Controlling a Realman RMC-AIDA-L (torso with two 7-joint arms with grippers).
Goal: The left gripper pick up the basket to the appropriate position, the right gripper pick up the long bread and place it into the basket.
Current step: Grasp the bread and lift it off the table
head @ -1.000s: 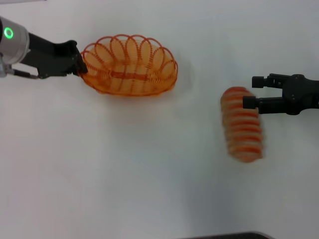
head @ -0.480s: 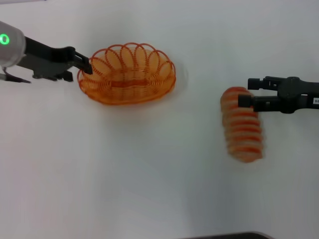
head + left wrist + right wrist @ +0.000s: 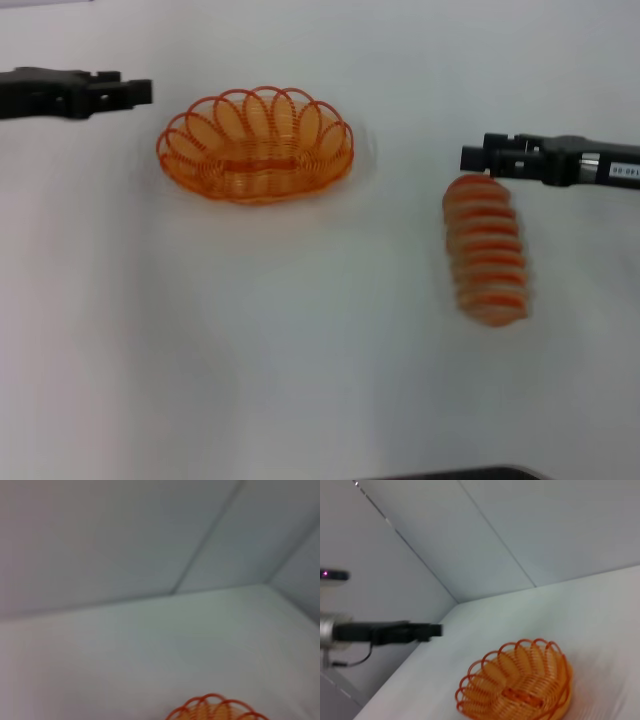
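table: white, plain and matte (image 3: 300, 380), filling nearly the whole head view
table near edge: a dark strip (image 3: 460, 473) shows at the near side, right of centre
walls: pale grey panels (image 3: 560, 525) rise beyond the table's far side, seen in both wrist views
panel seams: thin dark lines (image 3: 207, 540) run slantwise across the wall panels

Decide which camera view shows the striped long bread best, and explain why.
The head view: the long bread lies whole on the white table, every stripe visible. Neither wrist view shows it; both catch only the basket.
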